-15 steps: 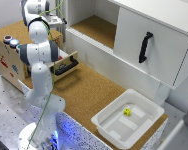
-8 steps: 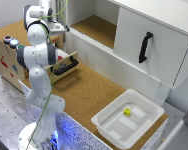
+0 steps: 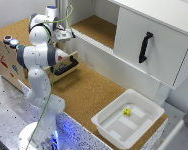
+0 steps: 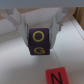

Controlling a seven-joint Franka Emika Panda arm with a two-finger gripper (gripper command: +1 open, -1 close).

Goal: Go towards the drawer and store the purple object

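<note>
Purple object (image 4: pixel 39 42) gripped in jaws; drawer (image 3: pixel 65 64) open; cork-topped counter (image 3: pixel 89 90).

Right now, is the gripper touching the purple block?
Touching. The wrist view shows the gripper with its fingers pressed against both sides of the purple block, no gap visible.

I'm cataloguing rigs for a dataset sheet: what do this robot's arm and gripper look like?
The arm is built of rounded, glossy white segments with dark joints and stands on a white base. A thin green cable loops over its upper end. The gripper looks grey there; in the wrist view its fingers appear pale, whitish and ridged. No markings are legible.
</note>
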